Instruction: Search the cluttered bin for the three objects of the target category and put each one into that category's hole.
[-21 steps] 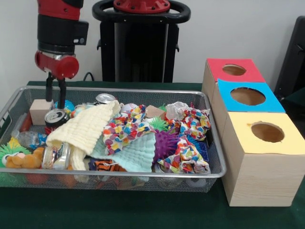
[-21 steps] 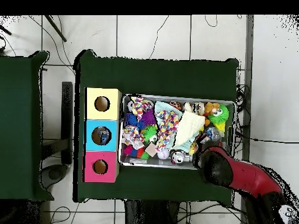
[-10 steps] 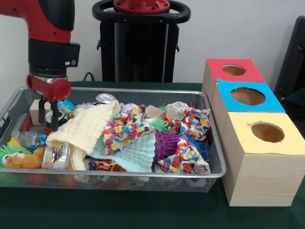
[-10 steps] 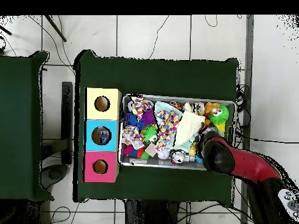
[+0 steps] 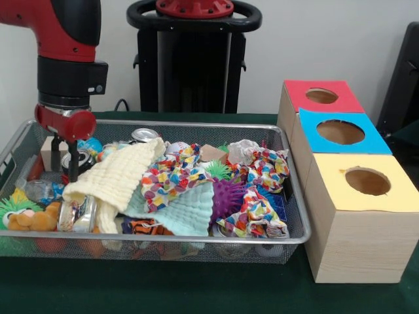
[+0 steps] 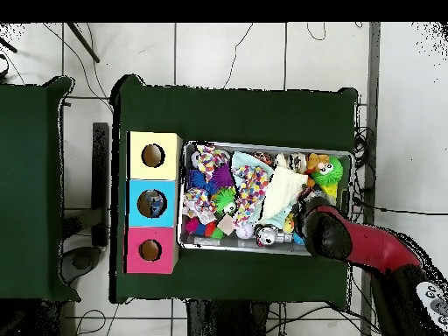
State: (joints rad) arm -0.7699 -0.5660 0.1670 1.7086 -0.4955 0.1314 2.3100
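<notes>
The wire mesh bin (image 5: 196, 239) is full of mixed clutter. My gripper (image 5: 65, 163) is down in its far left corner, open, with its fingers close beside a dark drink can (image 5: 84, 157); whether they touch it I cannot tell. A second can (image 5: 144, 135) lies by the back wall. A crushed silver can (image 5: 77, 214) sits near the front left. To the right stand the red box (image 5: 321, 96), blue box (image 5: 340, 132) and yellow box (image 5: 366, 181), each with a round hole. In the overhead view the arm (image 6: 328, 236) hides the gripper.
A cream cloth (image 5: 121, 173), patterned cloths (image 5: 177, 173) and a purple spiky ball (image 5: 228, 195) fill the bin's middle. A wooden block (image 5: 47, 152) stands just behind the gripper. An orange plush toy (image 5: 33, 219) lies at the front left.
The arm has moved left and down into the bin, lowering the gripper from above the dark can to close beside it. Over the last half second it barely moved.
</notes>
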